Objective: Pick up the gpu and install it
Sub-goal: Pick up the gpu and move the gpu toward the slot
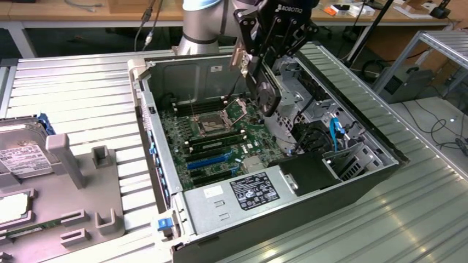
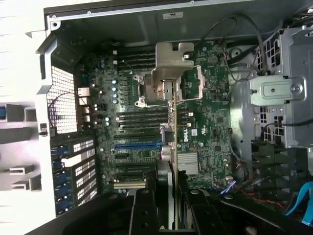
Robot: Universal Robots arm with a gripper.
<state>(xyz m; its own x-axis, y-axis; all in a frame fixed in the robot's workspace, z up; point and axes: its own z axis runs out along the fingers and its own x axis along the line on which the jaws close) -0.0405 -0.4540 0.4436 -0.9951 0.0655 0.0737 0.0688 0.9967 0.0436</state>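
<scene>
You have the gripper (image 1: 257, 64) clamped on the gpu (image 1: 266, 94). The card hangs below it inside the opening of the computer case (image 1: 219, 230), above the motherboard (image 1: 219, 139) and, as far as I can judge, touching nothing. The case lies on its side with the panel off, which is why you come in from above. In the wrist view the fingers (image 2: 145, 211) press on the card's two flat faces, so you look along its thin edge toward the silver end bracket (image 2: 169, 61). I take that hold as deliberate: it leaves the connector edge and bracket free, and keeps the pads off the board's components. The card hovers roughly over the processor socket (image 1: 212, 123), with the blue slot (image 1: 208, 160) and the darker slots beside it lying nearer the power supply (image 1: 249, 192). In the wrist view the card's edge runs across the line of that blue slot, so I judge it lifted and carried in, but neither lined up nor seated. The hard drive (image 1: 22, 156) sits well apart on the exterior view's left.
</scene>
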